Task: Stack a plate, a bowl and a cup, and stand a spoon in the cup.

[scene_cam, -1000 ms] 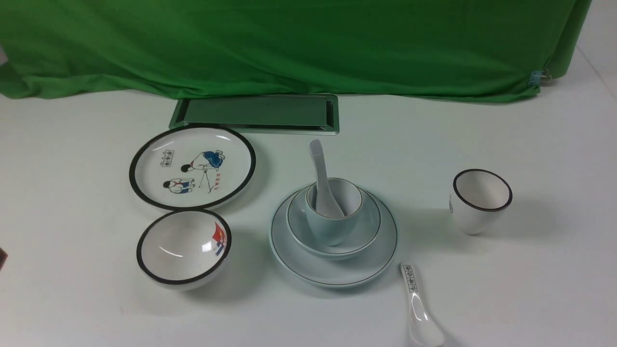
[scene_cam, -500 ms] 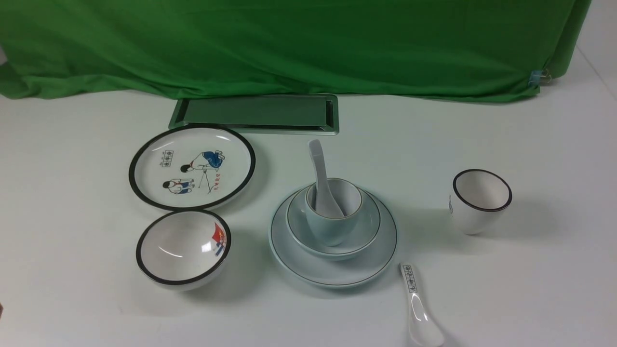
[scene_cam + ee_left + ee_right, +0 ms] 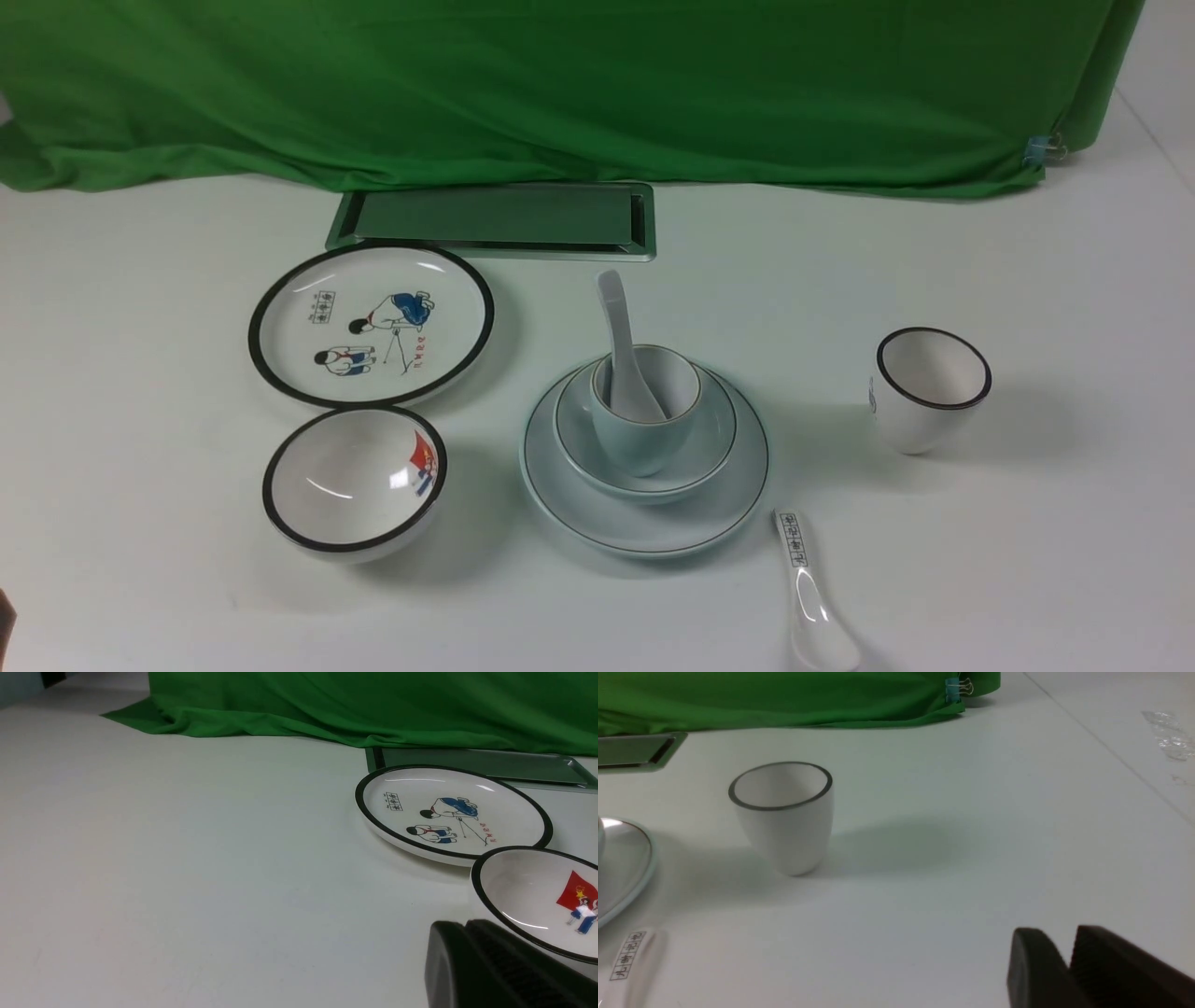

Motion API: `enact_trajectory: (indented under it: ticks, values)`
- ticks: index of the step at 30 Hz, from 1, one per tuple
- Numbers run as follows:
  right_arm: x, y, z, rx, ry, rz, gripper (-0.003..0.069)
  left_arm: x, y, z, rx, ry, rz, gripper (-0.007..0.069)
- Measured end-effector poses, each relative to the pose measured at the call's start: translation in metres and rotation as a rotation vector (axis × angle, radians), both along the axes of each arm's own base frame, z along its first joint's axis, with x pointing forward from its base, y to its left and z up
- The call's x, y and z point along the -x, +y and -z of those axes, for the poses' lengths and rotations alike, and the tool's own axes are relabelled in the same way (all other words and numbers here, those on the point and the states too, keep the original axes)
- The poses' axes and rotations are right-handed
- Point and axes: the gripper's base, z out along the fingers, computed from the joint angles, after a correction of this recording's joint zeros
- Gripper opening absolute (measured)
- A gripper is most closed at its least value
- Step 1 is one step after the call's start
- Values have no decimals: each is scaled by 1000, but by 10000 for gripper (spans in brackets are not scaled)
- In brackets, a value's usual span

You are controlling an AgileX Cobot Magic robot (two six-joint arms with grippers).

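Observation:
The pale blue plate lies mid-table with the pale blue bowl on it. The small pale blue cup stands inside the bowl. The plain white spoon stands in the cup, its handle leaning up and back. Part of the plate's rim also shows in the right wrist view. My left gripper is shut with nothing in it, low over the table beside the black-rimmed bowl. My right gripper is slightly open and empty, well right of the stack.
A cartoon plate with a black rim and a black-rimmed bowl sit left of the stack. A black-rimmed white cup stands to the right. A spoon with printed characters lies near the front. A metal tray and green cloth are at the back.
The dark bit of my left arm at the picture's left edge has slid down toward the near edge. The stack and other dishes have not moved.

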Motion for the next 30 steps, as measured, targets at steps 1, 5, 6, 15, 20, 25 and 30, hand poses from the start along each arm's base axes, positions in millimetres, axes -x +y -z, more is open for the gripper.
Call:
enact_trajectory:
  ticks: [1,5,6,15,20,25,30]
  values:
    - [0,0,0,0,0,0,174,0,0,0,0,0,0,-29]
    - [0,0,0,0,0,0,183,0,0,0,-1,0,0,-29]
    - [0,0,0,0,0,0,183,0,0,0,-1,0,0,-29]
    - [0,0,0,0,0,0,197,0,0,0,-2,0,0,-29]
    - [0,0,0,0,0,0,199,0,0,0,-6,1,1,-29]
    - [0,0,0,0,-1,0,206,0,0,0,-7,1,1,-29]
    - [0,0,0,0,-1,0,219,0,0,0,-7,1,1,-29]
